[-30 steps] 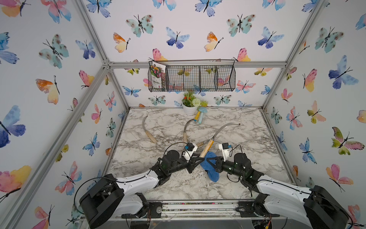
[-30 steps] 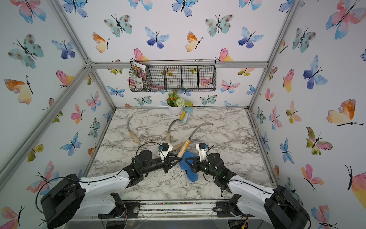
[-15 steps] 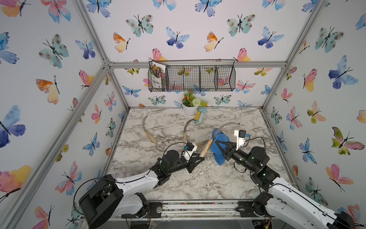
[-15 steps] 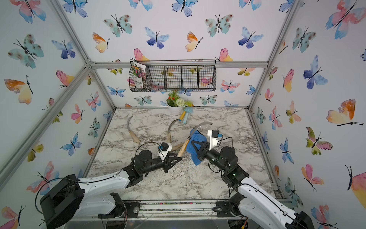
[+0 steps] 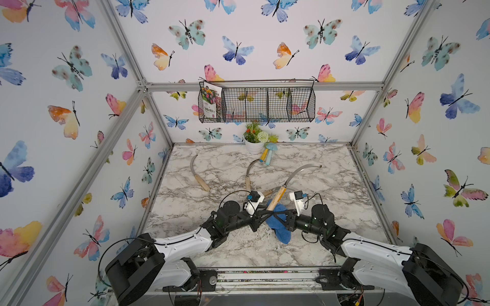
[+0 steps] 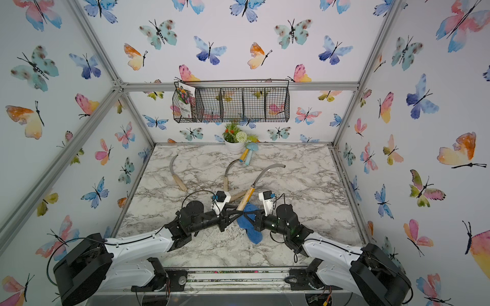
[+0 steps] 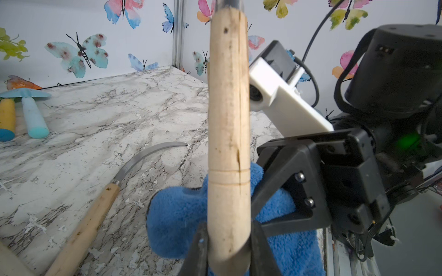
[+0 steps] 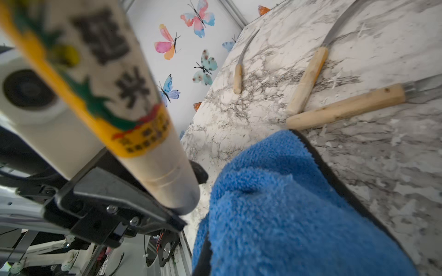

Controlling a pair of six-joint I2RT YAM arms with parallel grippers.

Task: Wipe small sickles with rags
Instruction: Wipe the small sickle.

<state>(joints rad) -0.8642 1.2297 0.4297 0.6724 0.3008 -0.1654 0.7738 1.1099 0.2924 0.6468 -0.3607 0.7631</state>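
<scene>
Left wrist: sickle [image 7: 228, 119] gripped in left claw [image 7: 229, 253], rag [image 7: 174, 222] just beside handle.

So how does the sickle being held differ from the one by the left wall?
The held sickle is raised, its handle clamped in the left gripper; the wall-side sickle lies flat, untouched. The blue rag is beside the held one, far from the other. Both have curved grey blades, pale wooden handles.

The blue rag [image 8: 287, 210] hangs just beside a labelled wooden sickle handle [image 8: 162, 174].
</scene>
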